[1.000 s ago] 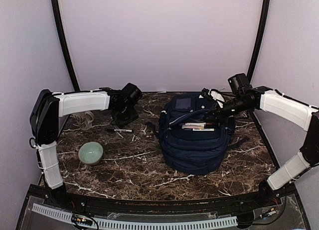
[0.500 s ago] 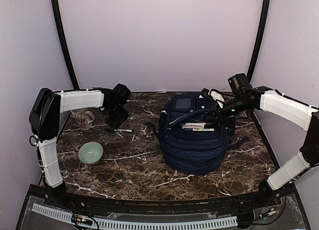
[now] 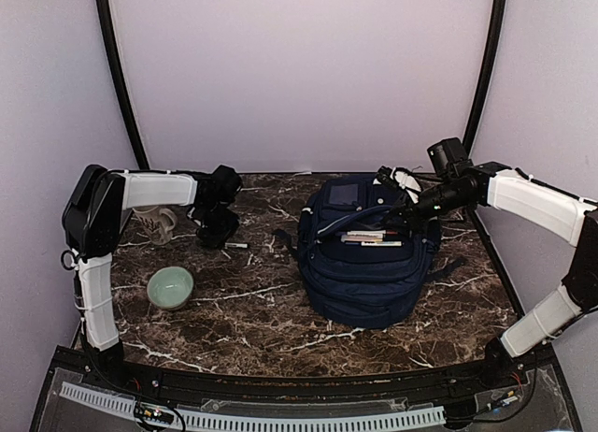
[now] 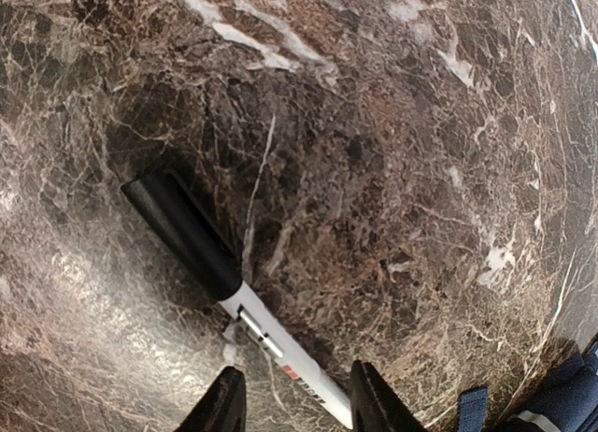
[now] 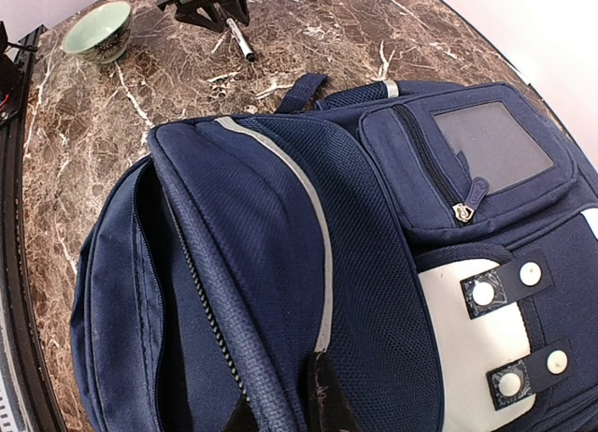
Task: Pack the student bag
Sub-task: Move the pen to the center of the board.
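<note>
Bag [image 3: 369,254] flap, pinched in R fingers [image 5: 322,404]

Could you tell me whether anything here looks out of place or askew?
A marker lies loose on the table, beside the student bag, straddled by the open left gripper. The right gripper pinches the bag's flap open. Nothing looks spilled or damaged.
</note>
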`<state>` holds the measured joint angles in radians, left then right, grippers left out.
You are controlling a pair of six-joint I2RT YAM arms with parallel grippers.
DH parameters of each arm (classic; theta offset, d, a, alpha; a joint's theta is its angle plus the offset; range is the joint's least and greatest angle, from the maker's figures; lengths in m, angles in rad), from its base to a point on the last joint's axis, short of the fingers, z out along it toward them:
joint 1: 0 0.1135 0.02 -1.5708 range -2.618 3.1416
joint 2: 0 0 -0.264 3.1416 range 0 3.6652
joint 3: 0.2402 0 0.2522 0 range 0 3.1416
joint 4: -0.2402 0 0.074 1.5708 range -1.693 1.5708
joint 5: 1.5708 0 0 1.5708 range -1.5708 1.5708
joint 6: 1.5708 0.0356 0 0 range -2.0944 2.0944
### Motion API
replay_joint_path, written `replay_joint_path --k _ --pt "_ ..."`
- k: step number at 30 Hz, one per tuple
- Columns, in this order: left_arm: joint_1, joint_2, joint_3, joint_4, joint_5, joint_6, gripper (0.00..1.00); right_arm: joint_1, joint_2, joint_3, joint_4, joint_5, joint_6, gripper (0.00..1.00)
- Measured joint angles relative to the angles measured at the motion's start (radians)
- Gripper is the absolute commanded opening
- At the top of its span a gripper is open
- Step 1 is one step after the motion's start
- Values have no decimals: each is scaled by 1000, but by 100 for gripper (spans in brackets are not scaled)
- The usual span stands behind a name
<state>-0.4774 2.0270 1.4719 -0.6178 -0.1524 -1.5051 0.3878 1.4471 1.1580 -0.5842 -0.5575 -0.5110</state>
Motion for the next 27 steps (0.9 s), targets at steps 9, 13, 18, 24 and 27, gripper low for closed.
replay_joint_path --k 9,13,18,24,27 --pt "11 20 -3 30 23 8 26 0 0 0 0 0 -5 0" --pt "14 36 -2 44 39 17 20 0 0 0 0 0 -5 0" --pt "24 45 0 73 65 31 7 0 0 0 -1 0 -7 0" --pt "27 51 3 109 97 74 0 0 0 0 -1 0 -8 0" --pt "28 59 17 114 127 131 0 0 0 0 -1 0 -8 0"
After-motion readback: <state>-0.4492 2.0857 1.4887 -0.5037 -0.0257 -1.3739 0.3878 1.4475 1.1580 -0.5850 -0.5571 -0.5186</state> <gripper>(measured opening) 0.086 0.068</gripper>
